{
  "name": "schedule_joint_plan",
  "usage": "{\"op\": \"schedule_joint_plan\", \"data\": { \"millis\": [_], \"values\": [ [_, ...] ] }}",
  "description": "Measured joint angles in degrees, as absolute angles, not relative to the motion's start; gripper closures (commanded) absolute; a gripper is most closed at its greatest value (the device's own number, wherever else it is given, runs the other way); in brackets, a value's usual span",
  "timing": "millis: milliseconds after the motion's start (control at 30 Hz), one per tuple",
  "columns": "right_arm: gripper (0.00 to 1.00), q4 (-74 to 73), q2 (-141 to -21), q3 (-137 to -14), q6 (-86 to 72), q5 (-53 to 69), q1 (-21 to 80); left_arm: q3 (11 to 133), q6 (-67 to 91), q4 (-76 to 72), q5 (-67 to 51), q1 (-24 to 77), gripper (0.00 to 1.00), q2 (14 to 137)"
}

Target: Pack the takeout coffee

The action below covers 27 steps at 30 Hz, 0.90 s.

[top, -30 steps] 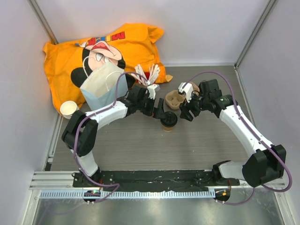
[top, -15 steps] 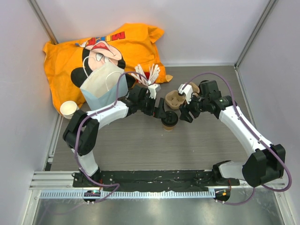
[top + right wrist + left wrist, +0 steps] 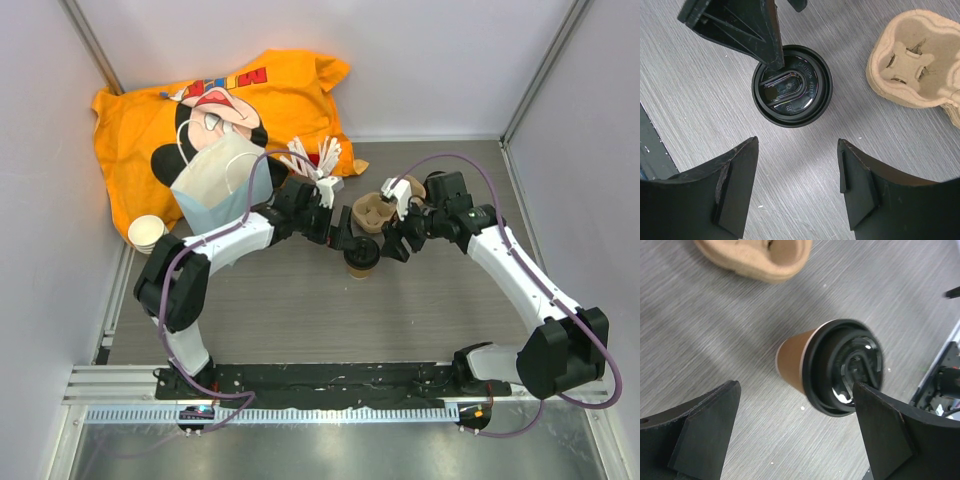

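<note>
A small brown kraft paper cup (image 3: 361, 257) with round black plastic lid (image 3: 792, 86) on grey counter (image 3: 300, 300) — likely light, crushable; grip gently below lid. At ten o'clock left pincer (image 3: 341, 237), at two right pincer (image 3: 392, 243) — both spread.

1. The takeout coffee (image 3: 361, 256) is a small brown kraft paper cup that tapers toward its base.
2. Its round black plastic lid (image 3: 791, 86) sits on the rim and has a raised oval tab and embossed caution lettering.
3. It stands upright on the grey desk (image 3: 300, 300), near the middle.
</note>
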State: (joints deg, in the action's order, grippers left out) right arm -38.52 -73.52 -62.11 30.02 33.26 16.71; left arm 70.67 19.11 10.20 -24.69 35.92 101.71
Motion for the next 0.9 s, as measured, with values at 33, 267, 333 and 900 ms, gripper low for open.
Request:
{"op": "schedule_joint_plan", "data": {
  "millis": [33,267,333,900],
  "values": [
    [0.31,-38.48,-73.52,-62.11,29.93,33.32,16.62,71.18,19.16,10.37,-25.10,35.92,0.00,101.71],
    [0.31,-37.54,-73.52,-62.02,29.28,33.58,15.79,74.46,20.56,11.00,-27.68,35.92,0.00,102.04],
    [0.31,-37.15,-73.52,-61.73,28.93,33.58,15.42,75.11,20.78,11.00,-27.99,36.05,0.01,102.45],
    [0.31,-35.53,-73.52,-60.31,28.03,33.76,13.80,75.26,20.80,12.36,-28.05,37.89,0.20,105.93]
  ]
}}
